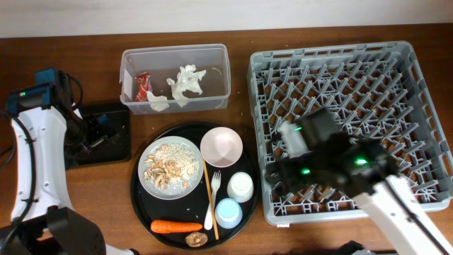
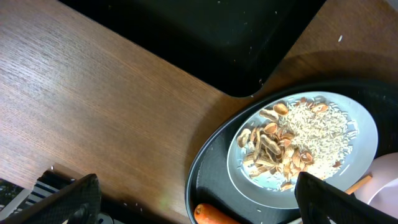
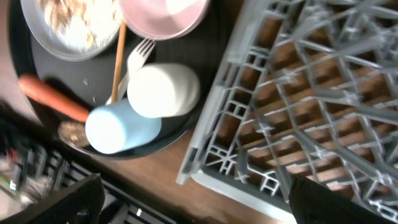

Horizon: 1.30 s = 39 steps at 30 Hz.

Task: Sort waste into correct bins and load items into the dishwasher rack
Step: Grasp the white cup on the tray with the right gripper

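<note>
Where the tabletop (image 1: 71,42) runs out at the left, finds the left gripper (image 2: 198,186) hanging over the near edge of the shallow black tray (image 1: 117,145), jaws wide apart and holding nothing. Finds the right gripper (image 3: 196,183) spread just as wide and just as empty, above the front left corner of the dishwasher rack (image 1: 417,64). Counts crumpled white tissues (image 1: 187,81) and a red wrapper (image 1: 142,85) inside the clear tub (image 1: 175,49) at the back. Places the rest on the round black tray (image 1: 141,205) in front of the tub: white plate (image 2: 368,137) heaped with grainy food scraps (image 1: 168,166), pink-white bowl (image 1: 221,145) just beside it on the rack side, wooden stick (image 1: 209,191) and white fork (image 1: 212,198) lying close together below the bowl. Puts the white cup (image 1: 241,186) nearest the rack, with the pale blue cup (image 1: 228,212) just in front. Sets the carrot (image 1: 175,227) and the brown lump (image 1: 197,239) along the tray's front rim.
</note>
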Each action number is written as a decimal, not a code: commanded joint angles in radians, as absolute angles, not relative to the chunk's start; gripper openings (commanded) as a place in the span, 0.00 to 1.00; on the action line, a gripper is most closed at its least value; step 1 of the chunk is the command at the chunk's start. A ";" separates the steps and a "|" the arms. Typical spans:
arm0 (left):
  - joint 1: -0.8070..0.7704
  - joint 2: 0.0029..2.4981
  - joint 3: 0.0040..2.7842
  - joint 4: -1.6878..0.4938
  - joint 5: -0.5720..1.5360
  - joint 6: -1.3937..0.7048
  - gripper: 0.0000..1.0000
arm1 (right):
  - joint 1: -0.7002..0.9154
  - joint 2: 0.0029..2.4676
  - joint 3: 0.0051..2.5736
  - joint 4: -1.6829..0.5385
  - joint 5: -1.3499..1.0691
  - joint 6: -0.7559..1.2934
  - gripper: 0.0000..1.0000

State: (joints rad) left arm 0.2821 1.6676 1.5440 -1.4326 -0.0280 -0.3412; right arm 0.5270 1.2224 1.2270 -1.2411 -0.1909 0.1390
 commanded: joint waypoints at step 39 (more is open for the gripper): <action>0.284 1.654 1.545 -1.431 -0.015 -0.355 0.99 | 0.810 1.748 1.253 -1.013 -0.093 0.298 0.57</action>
